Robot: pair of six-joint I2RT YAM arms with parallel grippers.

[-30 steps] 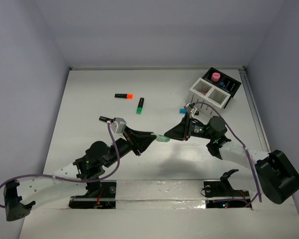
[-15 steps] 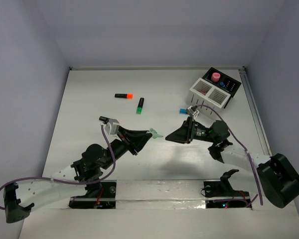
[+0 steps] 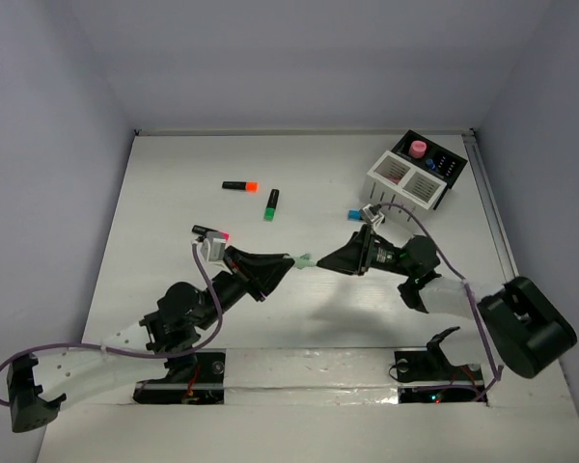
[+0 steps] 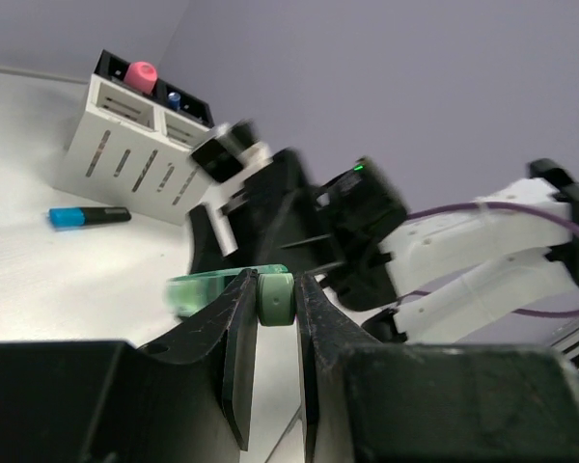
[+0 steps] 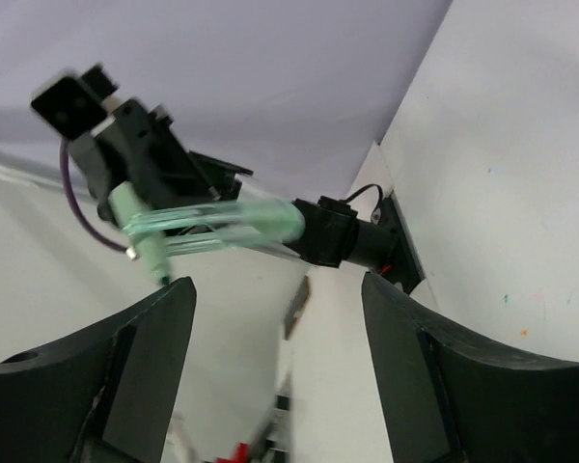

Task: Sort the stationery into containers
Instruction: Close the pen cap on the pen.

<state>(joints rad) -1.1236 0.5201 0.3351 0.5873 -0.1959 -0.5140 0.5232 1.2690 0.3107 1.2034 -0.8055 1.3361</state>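
Green T-shaped piece (image 4: 222, 286) is off the table, pinched by its stem between the fingertips of the left gripper (image 3: 291, 262), crossbar sticking out past the tips. The jaws there are nearly closed, firm on the stem. The right gripper (image 5: 275, 309) faces it tip to tip, just beside the piece but not touching; its fingers stand wide apart with nothing between them, and the crossbar lies across the gap ahead of them in the wrist view. This reads as an arm-to-arm handover with the take not yet made. The white slatted box (image 3: 405, 180) and the black box (image 3: 436, 162) joined to it sit behind the right gripper, on the far side from the piece. A blue-capped highlighter (image 3: 354, 215) lies on the table between that gripper and the boxes. An orange-capped highlighter (image 3: 239, 185) and a green-capped highlighter (image 3: 271, 204) lie beyond the left gripper, well apart from it. Risks, as judged: the exposed part is small and translucent, so the right fingers may close on only an end of the bar. If the left lets go before that grip is sure, the piece drops. Tips could also knock together, given how close they are.
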